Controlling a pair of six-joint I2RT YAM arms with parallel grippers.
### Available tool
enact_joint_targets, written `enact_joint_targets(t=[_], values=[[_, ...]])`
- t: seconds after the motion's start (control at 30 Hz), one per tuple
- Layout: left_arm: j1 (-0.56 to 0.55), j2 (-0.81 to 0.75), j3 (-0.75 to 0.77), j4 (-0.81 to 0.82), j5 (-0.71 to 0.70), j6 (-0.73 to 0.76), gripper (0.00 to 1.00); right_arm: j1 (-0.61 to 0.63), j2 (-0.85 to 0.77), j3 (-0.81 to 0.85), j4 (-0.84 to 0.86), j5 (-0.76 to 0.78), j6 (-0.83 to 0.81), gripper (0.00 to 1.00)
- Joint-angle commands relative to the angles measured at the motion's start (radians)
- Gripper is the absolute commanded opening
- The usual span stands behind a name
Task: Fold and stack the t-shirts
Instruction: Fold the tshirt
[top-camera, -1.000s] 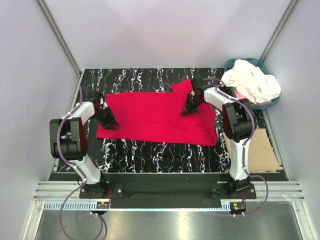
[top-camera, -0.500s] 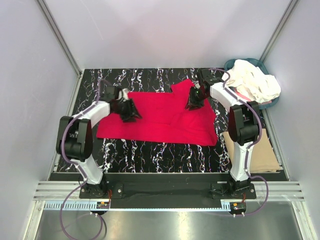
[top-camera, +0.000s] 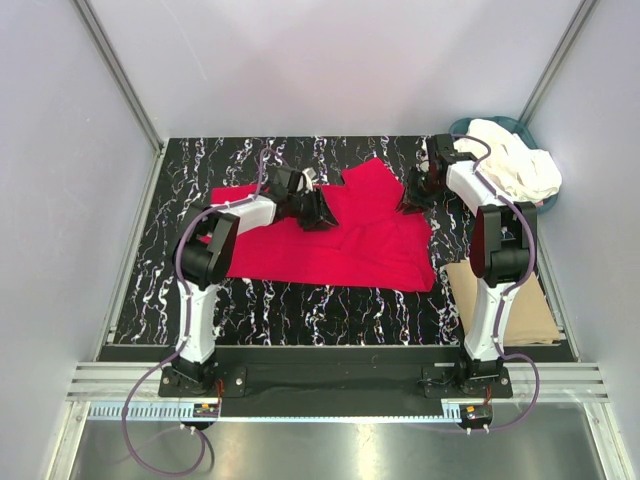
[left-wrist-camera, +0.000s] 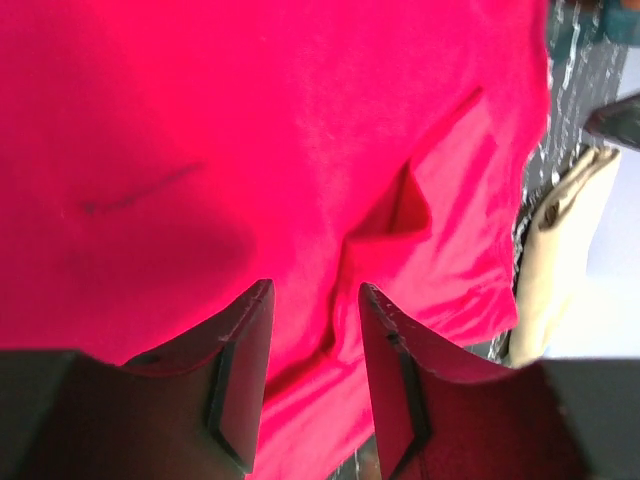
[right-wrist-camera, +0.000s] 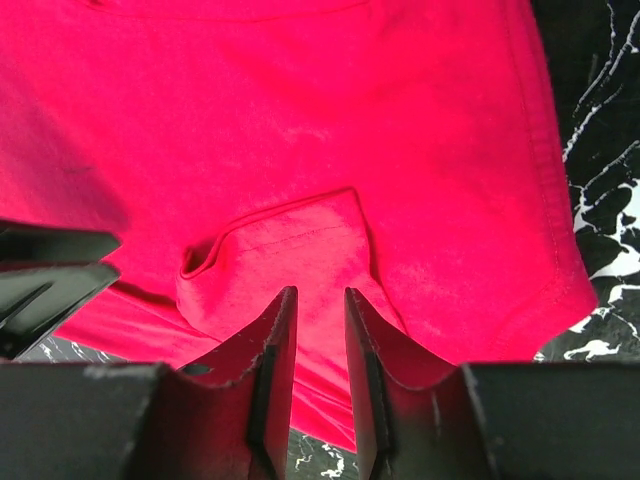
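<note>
A red t-shirt lies spread flat on the black marbled table, with a sleeve pointing to the far side. My left gripper hovers over the shirt's upper middle. In the left wrist view the left gripper is open, with the red cloth showing between the jaws. My right gripper is at the shirt's upper right edge. In the right wrist view the right gripper has its jaws narrowly apart and empty, just over a folded-over flap of the shirt.
A teal basket with crumpled white and pink clothes stands at the far right corner. A folded tan shirt lies at the table's right edge, beside the right arm. Grey walls close in the table.
My left gripper has swept from the shirt's left edge rightward to its upper middle. My right gripper has moved from the sleeve out to the shirt's right edge.
</note>
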Motion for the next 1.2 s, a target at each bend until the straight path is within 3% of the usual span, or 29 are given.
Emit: enact_joint_targets(t=[0.0, 0.2, 0.73, 0.93, 1.07, 1.17], values=[[-0.024, 0.032, 0.065, 0.112, -0.013, -0.055, 0.45, -0.004, 0.006, 0.004, 0.024, -0.04, -0.03, 0.32], [-0.071, 0.095, 0.098, 0.151, -0.022, -0.111, 0.46, -0.008, 0.014, -0.007, 0.044, -0.061, -0.019, 0.32], [-0.106, 0.12, 0.096, 0.092, -0.085, -0.144, 0.36, -0.05, 0.054, 0.001, 0.045, -0.106, -0.025, 0.32], [-0.106, 0.128, 0.138, 0.06, -0.08, -0.137, 0.19, -0.051, 0.091, 0.013, 0.059, -0.166, -0.031, 0.32], [-0.106, 0.094, 0.141, 0.004, -0.121, -0.106, 0.0, -0.05, 0.098, 0.015, 0.064, -0.176, -0.042, 0.44], [-0.106, 0.034, 0.101, -0.012, -0.181, -0.086, 0.0, -0.053, 0.115, 0.022, 0.062, -0.196, -0.042, 0.47]])
